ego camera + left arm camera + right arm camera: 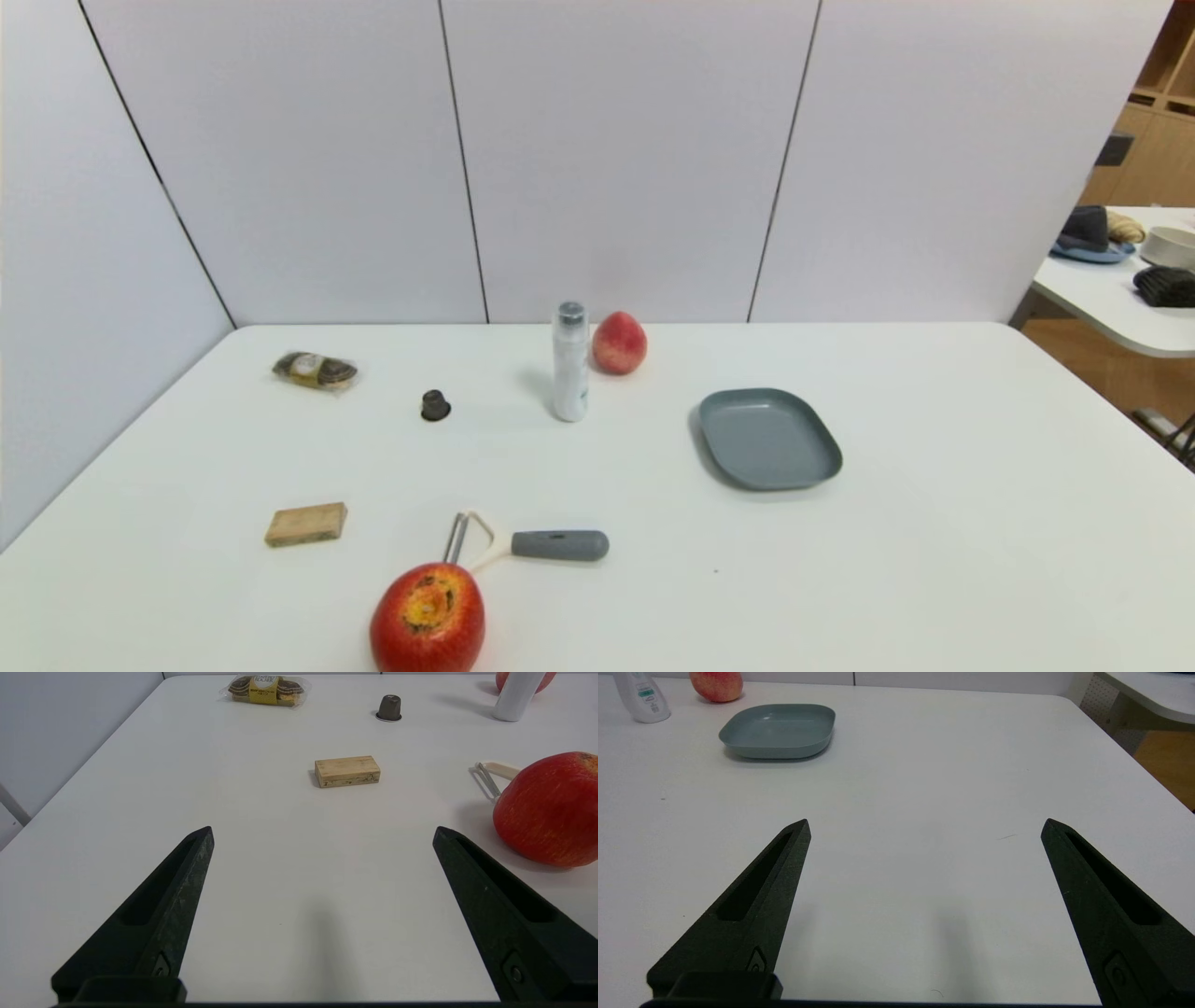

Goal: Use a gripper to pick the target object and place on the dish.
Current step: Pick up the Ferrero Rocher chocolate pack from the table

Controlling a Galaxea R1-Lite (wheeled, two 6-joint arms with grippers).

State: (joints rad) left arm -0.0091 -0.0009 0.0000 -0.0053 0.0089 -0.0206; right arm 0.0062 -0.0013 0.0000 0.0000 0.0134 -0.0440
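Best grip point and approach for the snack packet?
Probably grip the snack packet across its short width at the yellow middle label, coming straight down. It lies flat, clear of other objects. The left gripper, open, is nearer it; the right gripper is by the dish.

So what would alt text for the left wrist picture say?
The left gripper, open, hovers over a white table, facing a tan wooden block; a clear-wrapped brown-and-gold snack packet lies beyond, a red apple beside.
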